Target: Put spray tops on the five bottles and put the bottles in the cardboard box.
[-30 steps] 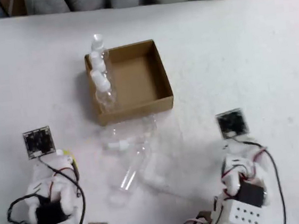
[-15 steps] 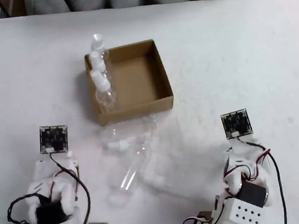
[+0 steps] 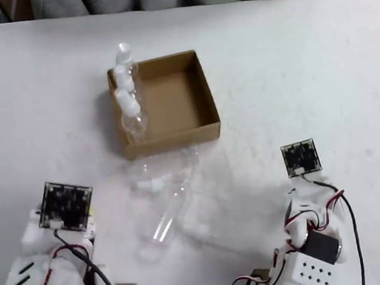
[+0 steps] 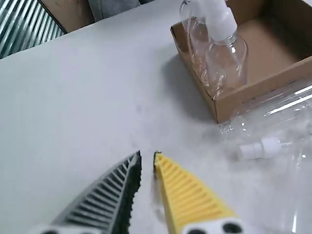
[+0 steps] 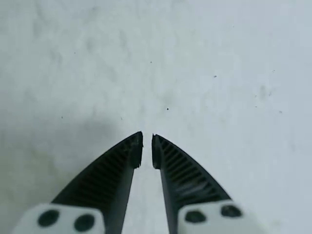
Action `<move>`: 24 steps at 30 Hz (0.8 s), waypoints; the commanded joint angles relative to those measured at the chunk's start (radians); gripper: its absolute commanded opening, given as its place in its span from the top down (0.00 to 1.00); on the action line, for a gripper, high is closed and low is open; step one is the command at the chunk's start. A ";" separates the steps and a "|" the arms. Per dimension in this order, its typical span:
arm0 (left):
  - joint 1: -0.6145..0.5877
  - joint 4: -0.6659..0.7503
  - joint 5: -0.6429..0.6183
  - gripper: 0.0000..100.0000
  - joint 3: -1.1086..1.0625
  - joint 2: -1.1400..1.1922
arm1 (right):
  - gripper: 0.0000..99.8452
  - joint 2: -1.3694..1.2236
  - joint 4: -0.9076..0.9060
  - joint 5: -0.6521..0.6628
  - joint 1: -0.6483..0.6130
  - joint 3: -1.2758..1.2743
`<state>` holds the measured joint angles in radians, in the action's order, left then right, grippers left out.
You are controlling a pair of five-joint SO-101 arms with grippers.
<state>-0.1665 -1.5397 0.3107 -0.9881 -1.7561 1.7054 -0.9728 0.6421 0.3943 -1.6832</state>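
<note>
Though a hairline slit shows between its tips, the left gripper (image 4: 147,161) is clenched on nothing, its grey finger (image 4: 114,192) and yellow finger (image 4: 187,195) pressed nearly together over the bare white table (image 3: 303,56). Neither tip touches any of the task's things.

Ahead of those tips, off to the yellow finger's side, stands the cardboard box (image 4: 253,92), open at the top. Inside it, against the wall nearest this gripper, the capped bottles (image 4: 222,53) stand upright in a row, clear with white spray tops; from the high view three white tops can be counted along that wall. Closer to the gripper than the box, also on the yellow finger's side, the loose bottles (image 4: 287,112) lie on their sides on the table just outside the box's near wall. They are clear, overlapping and hard to count. Beside them lies a separate white spray top (image 4: 261,147) that points toward the gripper's side.

The right gripper (image 5: 146,144) is likewise closed and empty, its two black fingers almost meeting at the tips, with only table surface beneath and beyond them. From the high view, the loose bottles lie between the two arms, well apart from the right gripper, and the box sits farther out beyond them.
</note>
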 commanded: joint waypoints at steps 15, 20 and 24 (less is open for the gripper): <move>0.579 -0.063 0.002 0.95 0.190 0.527 | 0.98 0.004 -0.007 0.008 0.010 -0.012; 0.711 -0.014 0.002 0.91 0.153 0.542 | 0.98 0.004 -0.007 0.008 0.008 -0.012; 0.754 0.017 0.000 0.79 0.152 0.607 | 0.98 0.004 -0.007 0.008 0.008 -0.012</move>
<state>0.5516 -1.5658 0.3107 -0.8408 -1.2068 1.7054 -0.9728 0.6421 0.3943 -1.6832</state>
